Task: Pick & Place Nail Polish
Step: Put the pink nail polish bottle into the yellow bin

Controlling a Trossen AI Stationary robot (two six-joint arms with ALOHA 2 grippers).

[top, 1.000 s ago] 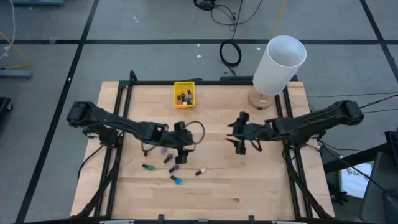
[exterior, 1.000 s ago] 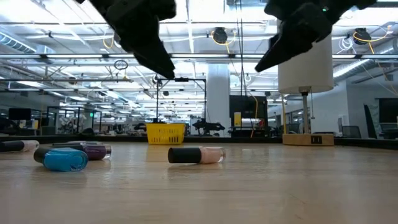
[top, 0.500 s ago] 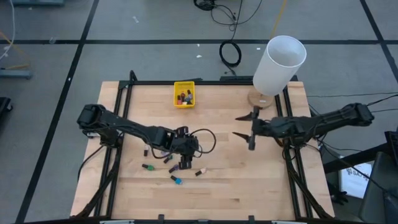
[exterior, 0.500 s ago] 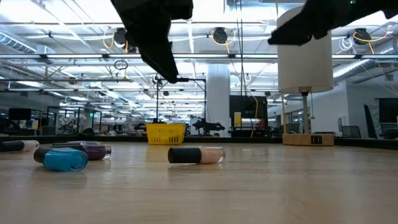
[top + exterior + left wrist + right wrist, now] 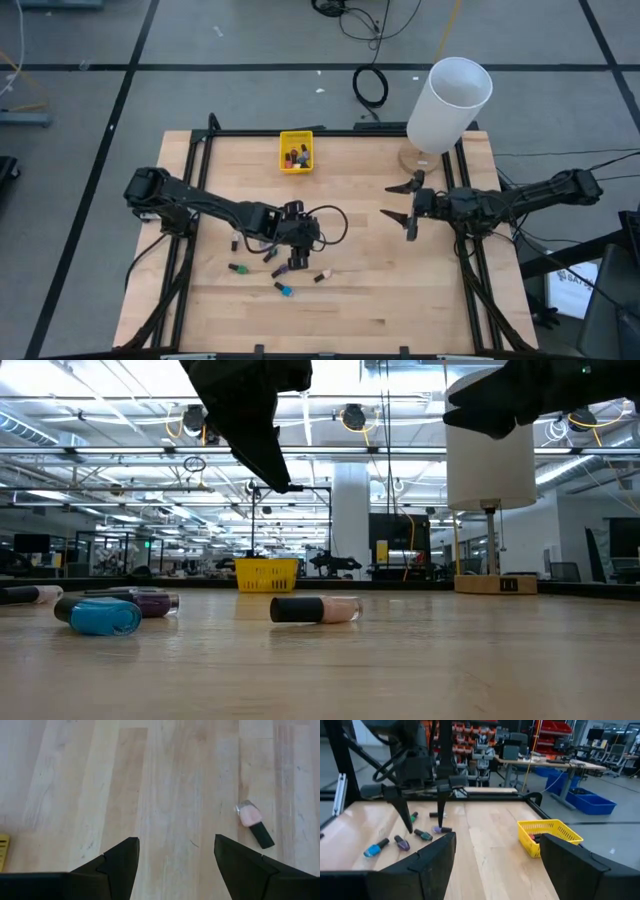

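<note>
Right gripper (image 5: 411, 209) drew back, fingers apart; left gripper (image 5: 295, 258) spread over bottles (image 5: 283, 290)

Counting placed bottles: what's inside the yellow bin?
In the yellow bin, a few dark and reddish nail polish bottles show in the high view; their exact number and anything underneath them cannot be told.

No readable text, labels or numbers anywhere.

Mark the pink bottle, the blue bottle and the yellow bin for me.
pink bottle (image 5: 340, 610): low view, on its pale body.
blue bottle (image 5: 103, 616): low view, on its blue body.
yellow bin (image 5: 283, 159): high view, on its left wall.
</note>
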